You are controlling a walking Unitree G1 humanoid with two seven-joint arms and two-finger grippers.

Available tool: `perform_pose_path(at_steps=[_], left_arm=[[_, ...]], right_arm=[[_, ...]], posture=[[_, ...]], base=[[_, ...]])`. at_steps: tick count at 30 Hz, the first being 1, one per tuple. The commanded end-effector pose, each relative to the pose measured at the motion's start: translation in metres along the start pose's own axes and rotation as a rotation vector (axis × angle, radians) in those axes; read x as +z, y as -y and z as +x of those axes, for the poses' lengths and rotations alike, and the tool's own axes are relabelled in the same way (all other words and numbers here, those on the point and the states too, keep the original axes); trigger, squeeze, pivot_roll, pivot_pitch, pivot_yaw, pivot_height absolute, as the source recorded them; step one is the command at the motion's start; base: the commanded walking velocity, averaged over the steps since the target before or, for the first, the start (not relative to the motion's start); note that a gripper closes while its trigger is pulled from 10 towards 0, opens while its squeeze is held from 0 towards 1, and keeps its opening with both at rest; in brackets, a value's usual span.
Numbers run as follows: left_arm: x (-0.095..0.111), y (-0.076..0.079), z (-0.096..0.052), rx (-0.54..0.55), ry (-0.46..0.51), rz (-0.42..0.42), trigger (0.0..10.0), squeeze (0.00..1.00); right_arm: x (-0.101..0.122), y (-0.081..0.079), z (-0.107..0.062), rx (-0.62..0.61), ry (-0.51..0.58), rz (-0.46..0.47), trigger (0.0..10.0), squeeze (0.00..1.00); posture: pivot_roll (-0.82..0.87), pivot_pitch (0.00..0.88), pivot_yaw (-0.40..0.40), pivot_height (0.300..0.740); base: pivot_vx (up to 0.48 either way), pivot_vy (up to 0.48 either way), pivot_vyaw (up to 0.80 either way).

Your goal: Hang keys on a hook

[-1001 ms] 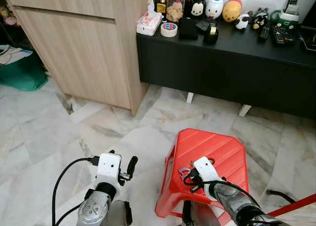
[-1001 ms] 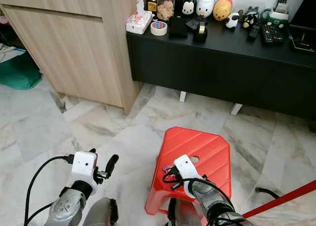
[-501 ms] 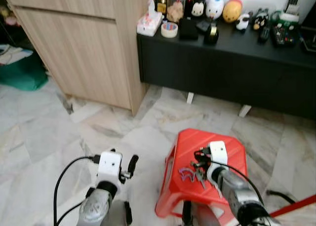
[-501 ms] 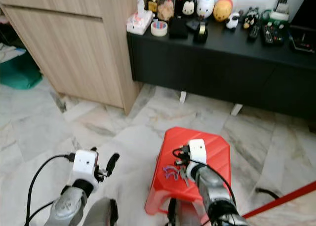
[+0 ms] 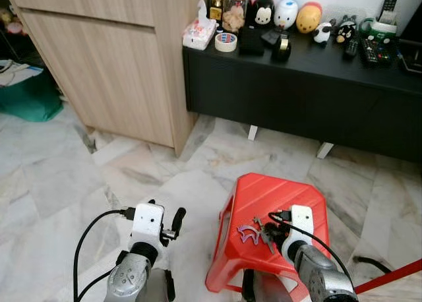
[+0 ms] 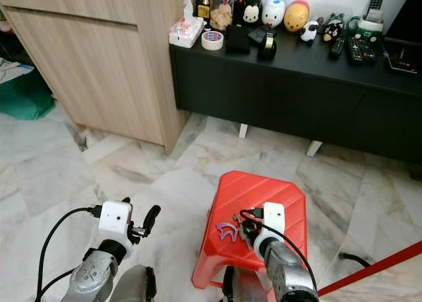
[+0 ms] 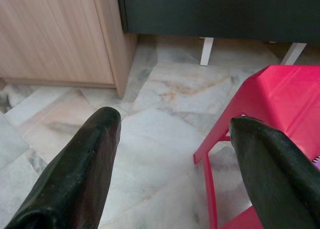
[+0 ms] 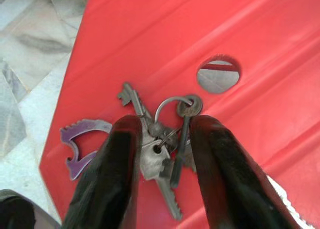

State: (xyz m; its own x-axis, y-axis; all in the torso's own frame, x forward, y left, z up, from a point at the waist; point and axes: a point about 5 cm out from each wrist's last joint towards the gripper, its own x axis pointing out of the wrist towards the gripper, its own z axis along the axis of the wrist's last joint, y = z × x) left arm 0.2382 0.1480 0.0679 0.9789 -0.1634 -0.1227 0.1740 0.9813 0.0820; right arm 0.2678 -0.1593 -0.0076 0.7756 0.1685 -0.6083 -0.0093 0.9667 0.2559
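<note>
A bunch of metal keys point(image 8: 161, 161) on a ring, with a purple clip point(image 8: 80, 139), lies flat on the near left part of a red plastic stool point(image 5: 283, 196). My right gripper point(image 8: 162, 124) is down over the bunch. Its two black fingers stand a little apart, one on each side of the keys, and the keys still rest on the seat. From the head the keys point(image 5: 254, 231) show just left of the right gripper point(image 5: 269, 227). My left gripper point(image 5: 165, 217) hangs over the floor left of the stool, open wide with nothing in it.
A low black cabinet point(image 5: 297, 84) with toys, tape and remotes stands behind the stool. A wooden cupboard point(image 5: 105, 71) is at the back left, with a green bag point(image 5: 30, 97) beside it. A black cable point(image 5: 369, 259) and a red strip point(image 5: 389, 275) lie at the right.
My right gripper has risen and shifted a little over the keys, and its fingers now straddle them. The left arm has stayed put.
</note>
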Motion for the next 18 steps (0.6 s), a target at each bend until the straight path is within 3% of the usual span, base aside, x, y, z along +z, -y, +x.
perform_pose_path(at_steps=[1, 8, 12, 13, 14, 15, 18], left_arm=[[-0.003, 0.002, -0.001, -0.005, -0.013, 0.012, 10.0, 0.0], [-0.005, 0.003, -0.002, -0.006, -0.016, 0.01, 10.0, 0.0], [-0.006, 0.004, -0.001, -0.012, -0.016, 0.018, 10.0, 0.0], [-0.006, 0.004, -0.001, -0.012, -0.015, 0.018, 10.0, 0.0], [-0.006, 0.004, -0.001, -0.013, -0.015, 0.018, 10.0, 0.0], [-0.006, 0.004, -0.001, -0.013, -0.015, 0.018, 10.0, 0.0], [-0.006, 0.004, -0.001, -0.013, -0.014, 0.017, 10.0, 0.0]], right_arm=[[0.001, 0.0, -0.002, -0.001, 0.0, 0.016, 10.0, 1.0], [0.0, 0.0, -0.007, -0.02, -0.012, 0.024, 10.0, 1.0], [-0.004, 0.003, -0.008, -0.047, -0.057, 0.087, 10.0, 1.0], [-0.007, 0.004, -0.008, -0.051, -0.072, 0.088, 10.0, 0.32], [-0.008, 0.004, -0.007, -0.053, -0.082, 0.087, 10.0, 0.32], [-0.009, 0.004, -0.007, -0.054, -0.089, 0.087, 10.0, 0.0], [-0.013, 0.004, -0.004, -0.056, -0.103, 0.113, 10.0, 0.0]], posture=[[0.06, 0.101, -0.08, 0.632], [0.05, 0.101, -0.082, 0.632], [0.05, 0.101, -0.081, 0.632], [0.05, 0.101, -0.081, 0.632], [0.05, 0.101, -0.081, 0.632], [0.05, 0.101, -0.081, 0.632], [0.05, 0.101, -0.081, 0.632]], base=[[0.0, 0.0, 0.0], [0.0, 0.0, 0.0], [0.0, 0.0, 0.0], [0.0, 0.0, 0.0], [0.0, 0.0, 0.0], [0.0, 0.0, 0.0], [0.0, 0.0, 0.0]])
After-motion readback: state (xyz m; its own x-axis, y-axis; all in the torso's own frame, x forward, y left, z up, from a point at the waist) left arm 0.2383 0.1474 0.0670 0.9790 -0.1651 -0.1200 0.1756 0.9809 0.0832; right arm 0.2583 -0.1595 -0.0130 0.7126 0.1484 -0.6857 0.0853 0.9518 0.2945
